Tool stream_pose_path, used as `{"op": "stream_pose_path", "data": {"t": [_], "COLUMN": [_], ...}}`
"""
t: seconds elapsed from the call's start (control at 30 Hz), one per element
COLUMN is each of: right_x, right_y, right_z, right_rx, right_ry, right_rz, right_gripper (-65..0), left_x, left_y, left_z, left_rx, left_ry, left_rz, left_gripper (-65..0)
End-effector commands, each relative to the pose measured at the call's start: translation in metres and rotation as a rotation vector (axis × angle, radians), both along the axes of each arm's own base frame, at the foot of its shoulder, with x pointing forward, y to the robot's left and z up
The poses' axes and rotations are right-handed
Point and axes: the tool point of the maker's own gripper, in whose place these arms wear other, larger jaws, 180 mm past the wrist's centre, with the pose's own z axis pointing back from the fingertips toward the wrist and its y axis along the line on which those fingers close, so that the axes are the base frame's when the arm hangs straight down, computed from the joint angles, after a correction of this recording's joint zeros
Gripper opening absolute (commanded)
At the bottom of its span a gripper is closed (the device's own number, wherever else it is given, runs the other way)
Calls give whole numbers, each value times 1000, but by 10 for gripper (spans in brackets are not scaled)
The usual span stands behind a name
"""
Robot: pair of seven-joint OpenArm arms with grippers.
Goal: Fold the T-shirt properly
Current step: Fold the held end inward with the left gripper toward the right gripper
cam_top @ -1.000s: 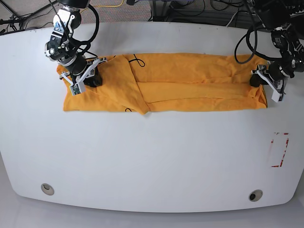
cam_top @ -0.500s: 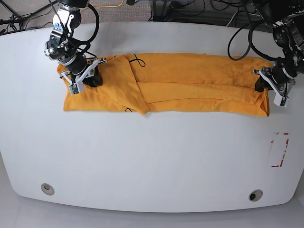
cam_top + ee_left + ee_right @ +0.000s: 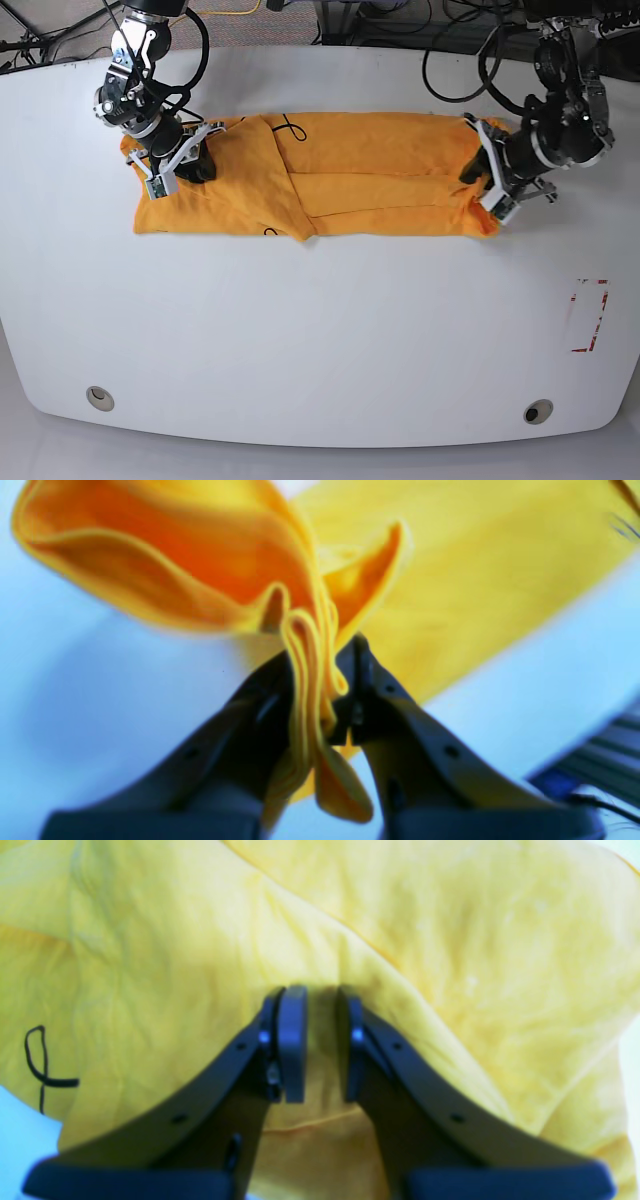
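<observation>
Clamped between the dark jaws of the left gripper [image 3: 320, 680] is a bunched edge of the T-shirt [image 3: 360, 180], its folded layers seen standing up between the 2 fingers in the left wrist view, with loose loops of cloth lifted above the white table [image 3: 320, 330]. In the base view this gripper [image 3: 487, 180] is found at the garment's right end, where the cloth has been drawn up off the surface. The right gripper [image 3: 315, 1040] is held still above the shirt near its other end; its jaws are held narrowly apart with only a shallow ridge of cloth between them, and whether any cloth is actually pinched cannot be told. A thin black squiggle [image 3: 42, 1070] is seen just beside it. The shirt is laid as a long folded band across the far half of the table.
</observation>
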Motion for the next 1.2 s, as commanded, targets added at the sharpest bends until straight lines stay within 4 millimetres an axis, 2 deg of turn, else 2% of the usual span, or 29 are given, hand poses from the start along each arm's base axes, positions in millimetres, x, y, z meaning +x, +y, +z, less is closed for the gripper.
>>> {"op": "stream_pose_path", "data": {"t": [0.0, 0.1, 0.13, 0.57, 0.67, 0.97, 1.17], "right_x": [-21, -21, -20, -19, -19, -19, -18], "right_y": [-5, -5, -5, -5, -4, -4, -4], "right_z": [-20, -20, -20, -19, -19, -18, -18], "right_rx": [-64, -64, -62, -59, -60, -60, -59], "right_ry": [119, 119, 119, 114, 115, 113, 112], "right_rz": [24, 24, 23, 23, 25, 24, 26], "right_gripper": [-541, -541, -541, -541, -541, -541, -541], "left_x": [1, 4, 9, 16, 18, 21, 21], "left_y": [-33, -53, -66, -124, -130, -130, -132], "left_z": [9, 10, 15, 26, 29, 32, 33], "left_rx": [-56, -98, -126, -213, -221, -221, -224], "left_ry": [-34, -40, -54, -79, -87, -98, -98], "left_rz": [-68, -88, -101, -172, -185, -187, -189], "left_gripper": [-622, -622, -622, -621, -621, -617, -514]}}
